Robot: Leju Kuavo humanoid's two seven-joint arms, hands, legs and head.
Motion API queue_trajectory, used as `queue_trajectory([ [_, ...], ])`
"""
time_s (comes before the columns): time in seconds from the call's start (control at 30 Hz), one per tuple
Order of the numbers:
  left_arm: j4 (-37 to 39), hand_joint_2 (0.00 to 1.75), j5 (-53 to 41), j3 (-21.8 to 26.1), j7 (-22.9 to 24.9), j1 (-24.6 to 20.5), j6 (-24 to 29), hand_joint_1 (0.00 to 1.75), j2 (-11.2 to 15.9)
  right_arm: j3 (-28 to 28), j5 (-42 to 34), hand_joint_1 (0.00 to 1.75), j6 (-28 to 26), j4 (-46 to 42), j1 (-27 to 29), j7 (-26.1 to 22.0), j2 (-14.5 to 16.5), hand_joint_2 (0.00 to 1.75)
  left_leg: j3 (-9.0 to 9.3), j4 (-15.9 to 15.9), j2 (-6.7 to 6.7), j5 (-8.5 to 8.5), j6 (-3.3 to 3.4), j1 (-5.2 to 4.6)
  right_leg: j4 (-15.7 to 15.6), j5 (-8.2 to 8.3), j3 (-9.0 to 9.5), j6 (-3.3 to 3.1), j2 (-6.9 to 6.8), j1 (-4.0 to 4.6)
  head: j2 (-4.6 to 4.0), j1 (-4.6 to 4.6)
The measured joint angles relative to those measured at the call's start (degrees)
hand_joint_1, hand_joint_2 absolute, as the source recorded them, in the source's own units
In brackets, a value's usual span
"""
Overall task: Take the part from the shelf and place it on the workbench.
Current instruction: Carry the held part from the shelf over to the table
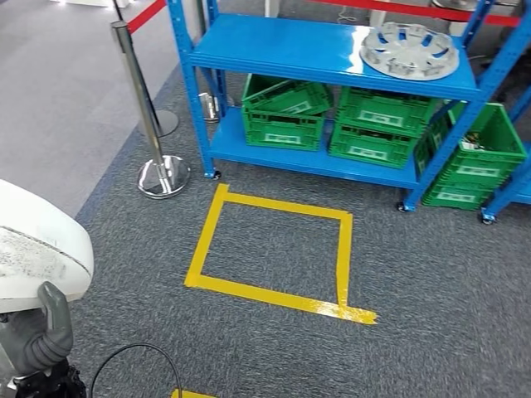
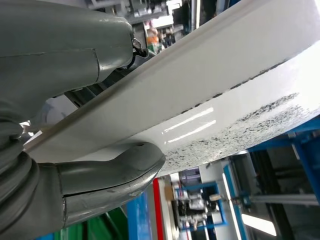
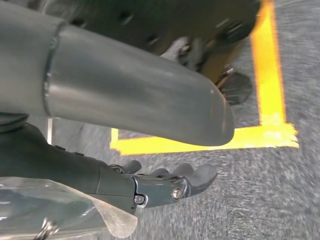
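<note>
White part carried in the left hand, away from the shelf.

The left hand [image 2: 75, 125] grips the white part [image 2: 211, 95] by its edge, thumb in front and fingers [image 2: 68, 45] behind, likely to carry it flat; it sits near left. The right hand [image 3: 158, 185] hangs over the carpet, fingers loosely apart, holding nothing. The blue shelf [image 1: 325, 58] stands a short way ahead.

Blue shelf [image 1: 300, 51] on grey carpet floor [image 1: 438, 282]: silver wheel cover [image 1: 410, 50] on upper level, green crates [image 1: 284, 116] below. Yellow tape square [image 1: 279, 249] on floor.
</note>
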Motion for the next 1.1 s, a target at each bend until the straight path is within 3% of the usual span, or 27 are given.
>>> queue_trajectory([
  [0.03, -0.01, 1.75, -0.07, -0.01, 0.05, 0.06, 0.00, 1.75, -0.01, 0.41, 0.80, 0.00, -0.28, 0.05, 0.11, 0.37, 0.00, 0.00, -0.23, 0.07, -0.70, 0.10, 0.06, -0.02, 3.74, -1.46, -1.74, 0.06, 0.47, -0.03, 0.00, 0.03],
  [0.07, -0.01, 1.75, -0.09, -0.01, 0.14, 0.15, 0.00, 1.75, -0.02, 0.83, 1.56, 0.00, -0.57, 0.10, 0.22, 0.74, 0.00, 0.00, -0.39, 0.15, -1.46, 0.19, 0.04, -0.04, 5.97, -1.93, -2.79, 0.08, 0.62, -0.04, 0.00, 0.02],
  [0.1, -0.01, 1.75, -0.10, -0.01, 0.28, 0.22, 0.01, 1.75, -0.02, 1.29, 2.40, 0.00, -0.85, 0.17, 0.29, 1.20, 0.00, 0.00, -0.49, 0.28, -2.26, 0.25, 0.00, -0.04, 5.85, -1.13, -2.73, 0.06, 0.73, -0.08, 0.00, 0.02],
  [0.17, -0.02, 1.75, -0.11, -0.01, 0.72, 0.32, 0.16, 1.75, -0.02, 2.47, 4.21, 0.00, -1.33, 0.33, 0.34, 2.35, 0.00, 0.00, -0.53, 0.56, -3.92, 0.30, -0.19, -0.02, -0.71, 2.97, 0.46, -0.09, 1.80, -0.28, 0.00, 0.03],
  [0.2, -0.07, 1.75, -0.16, 0.00, 0.93, 0.37, 0.35, 1.75, -0.02, 3.06, 4.99, 0.00, -1.48, 0.43, 0.33, 2.88, 0.00, 0.00, -0.62, 0.74, -4.66, 0.29, -0.40, -0.09, -4.85, 4.55, 2.45, -0.18, 3.28, -0.46, 0.00, 0.03],
  [0.27, -0.39, 1.75, -0.51, 0.02, 1.10, 0.61, 0.75, 1.75, -0.02, 4.04, 5.99, 0.00, -1.69, 0.63, 0.37, 3.57, 0.00, 0.00, -1.05, 1.09, -5.97, 0.37, -1.02, -0.12, -9.71, 5.66, 4.83, -0.37, 5.53, -0.71, 0.00, -0.01],
  [0.3, -0.68, 1.75, -0.79, 0.04, 1.13, 0.92, 0.88, 1.75, -0.02, 4.40, 6.35, 0.00, -1.78, 0.70, 0.41, 3.76, -0.01, 0.00, -1.34, 1.14, -6.62, 0.53, -1.44, -0.05, -10.19, 5.43, 5.14, -0.53, 5.78, -0.66, 0.00, -0.03],
  [0.33, -1.01, 1.75, -1.08, 0.07, 1.14, 1.36, 0.91, 1.75, -0.02, 4.69, 6.59, 0.00, -1.86, 0.74, 0.45, 3.85, 0.00, 0.00, -1.62, 1.15, -7.33, 0.75, -1.84, 0.08, -10.32, 5.58, 5.27, -0.79, 5.15, -0.63, 0.00, -0.05],
  [0.37, -1.34, 1.75, -1.34, 0.10, 1.15, 1.92, 0.87, 1.75, -0.02, 4.94, 6.79, 0.00, -1.91, 0.75, 0.46, 3.85, 0.03, 0.00, -1.87, 1.29, -7.24, 0.76, -2.20, 0.15, -10.42, 5.77, 5.41, -1.12, 4.38, -0.64, 0.00, -0.01],
  [0.43, -1.90, 1.75, -1.56, 0.15, 1.14, 2.77, 0.74, 1.75, -0.02, 5.35, 7.02, 0.00, -1.87, 0.77, 0.51, 3.73, 0.10, 0.00, -3.09, 3.70, -4.82, -0.84, -2.77, 0.05, -10.67, 6.08, 5.43, -1.75, 2.73, -0.78, 0.00, -0.42],
  [0.5, -2.25, 1.75, -1.57, 0.15, 1.09, 3.11, 0.60, 1.75, -0.10, 5.69, 7.15, 0.00, -1.77, 0.80, 0.73, 3.65, 0.13, 0.00, -6.09, 10.54, -1.73, -4.69, -3.24, 0.06, -10.72, 6.04, 5.38, -2.09, 0.85, -0.76, 0.00, -0.89],
  [0.57, -2.34, 1.75, -1.57, 0.15, 1.02, 3.43, 0.39, 1.75, -0.21, 5.91, 7.34, 0.00, -1.70, 0.82, 0.94, 3.65, 0.13, 0.00, -8.97, 17.34, -0.90, -7.40, -3.58, 0.28, -10.71, 5.92, 5.32, -2.18, -1.16, -0.69, 0.00, -0.94],
  [0.6, -2.35, 1.75, -1.59, 0.15, 0.96, 3.59, 0.27, 1.75, -0.27, 6.01, 7.43, 0.00, -1.68, 0.83, 0.93, 3.63, 0.13, 0.00, -9.16, 18.17, -0.76, -7.25, -3.64, 0.37, -10.71, 5.86, 5.32, -2.16, -2.09, -0.67, 0.00, -0.96],
  [0.63, -2.36, 1.75, -1.61, 0.15, 0.91, 3.70, 0.13, 1.75, -0.32, 6.09, 7.50, 0.00, -1.65, 0.83, 0.86, 3.56, 0.14, 0.00, -8.14, 16.53, -0.52, -6.01, -3.60, 0.42, -10.70, 5.79, 5.39, -2.09, -2.93, -0.66, 0.00, -0.96],
  [0.67, -2.39, 1.75, -1.64, 0.15, 0.85, 3.78, 0.03, 1.75, -0.38, 6.15, 7.53, 0.00, -1.60, 0.83, 0.74, 3.43, 0.19, 0.00, -6.11, 12.89, 0.09, -4.09, -3.45, 0.41, -10.70, 5.70, 5.54, -2.00, -3.67, -0.65, 0.00, -0.96],
  [0.73, -2.56, 1.75, -1.73, 0.15, 0.79, 3.83, -0.02, 1.75, -0.48, 6.19, 7.60, 0.00, -1.49, 0.85, 0.52, 3.17, 0.33, 0.00, -1.84, 4.91, 2.60, -1.25, -2.84, 0.09, -10.65, 5.41, 5.79, -1.64, -4.94, -0.42, 0.00, -0.96],
  [0.77, -2.69, 1.75, -1.77, 0.15, 0.78, 3.88, 0.04, 1.75, -0.53, 6.21, 7.64, 0.00, -1.45, 0.86, 0.44, 3.09, 0.41, 0.00, -0.66, 2.49, 3.51, -0.72, -2.47, -0.14, -10.61, 5.26, 5.87, -1.41, -5.53, -0.25, 0.00, -0.95],
  [0.8, -2.81, 1.75, -1.80, 0.16, 0.77, 3.97, 0.09, 1.75, -0.58, 6.22, 7.71, 0.00, -1.44, 0.88, 0.34, 3.07, 0.45, 0.00, -0.35, 1.54, 3.88, -0.74, -2.13, -0.35, -10.59, 5.16, 5.95, -1.15, -6.11, -0.11, 0.00, -0.95],
  [0.87, -3.02, 1.75, -1.83, 0.26, 0.78, 4.31, 0.09, 1.75, -0.68, 6.32, 7.99, 0.00, -1.45, 0.91, 0.12, 3.13, 0.54, 0.00, -0.57, 1.21, 2.70, -0.60, -1.44, -0.37, -10.65, 4.94, 6.18, -0.53, -6.91, -0.06, 0.00, -0.95],
  [0.93, -3.15, 1.75, -1.85, 0.36, 0.85, 4.43, -0.31, 1.75, -0.82, 6.57, 8.44, 0.00, -1.49, 0.96, 0.00, 3.35, 0.61, 0.00, -0.57, 0.78, 1.44, -0.16, -0.72, -0.02, -8.85, 3.43, 5.45, 0.10, -4.29, -0.25, 0.00, -0.74],
  [1.0, -3.20, 1.75, -1.95, 0.38, 0.93, 4.32, -0.84, 1.75, -0.95, 6.86, 8.71, 0.00, -1.50, 1.04, 0.05, 3.67, 0.63, 0.00, -0.69, 0.60, 0.20, 0.14, -0.26, 0.19, -2.21, -0.07, 2.28, 0.42, -0.46, -0.40, 0.00, -0.46],
  [1.07, -3.20, 1.75, -2.09, 0.39, 0.98, 4.29, -1.12, 1.75, -0.98, 7.05, 8.81, 0.00, -1.48, 1.12, 0.28, 3.89, 0.62, 0.00, -0.86, 0.61, -1.27, 0.23, -0.11, 0.15, 5.22, -2.57, -1.55, 0.54, 0.64, -0.39, 0.00, -0.43],
  [1.1, -3.20, 1.75, -2.16, 0.39, 0.98, 4.29, -1.20, 1.75, -0.98, 7.11, 8.90, 0.00, -1.45, 1.14, 0.40, 3.98, 0.61, 0.00, -0.85, 0.63, -2.09, 0.25, -0.10, 0.13, 6.54, -2.26, -2.46, 0.54, 0.74, -0.39, 0.00, -0.43],
])
